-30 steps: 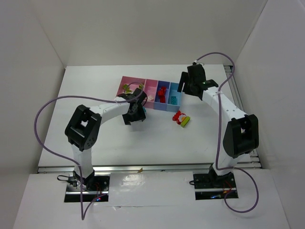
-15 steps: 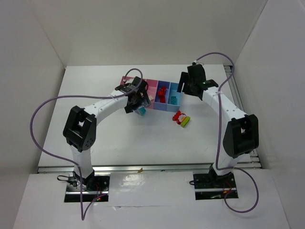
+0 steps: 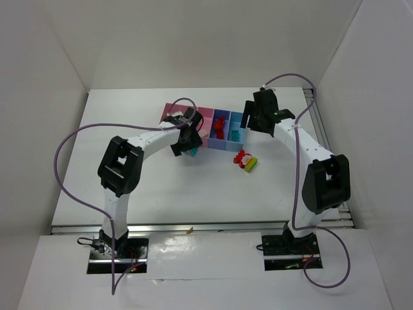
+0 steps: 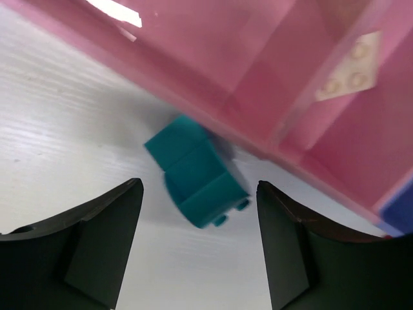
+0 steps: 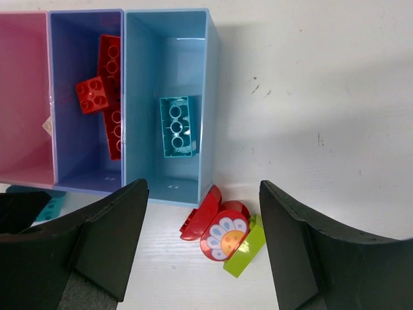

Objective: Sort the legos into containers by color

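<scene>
Red studded plastic bricks are lying in the periwinkle plastic bin, and one cyan brick in the light blue bin. I'm hovering the left hand and right hand spread and empty. A teal brick and a red-and-lime clump are sitting unsorted on the white table.

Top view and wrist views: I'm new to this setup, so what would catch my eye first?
The bin row at far centre stands out, red bricks in its periwinkle bin and a cyan brick in the light blue one. A red-and-lime clump lies loose just before it.
</scene>
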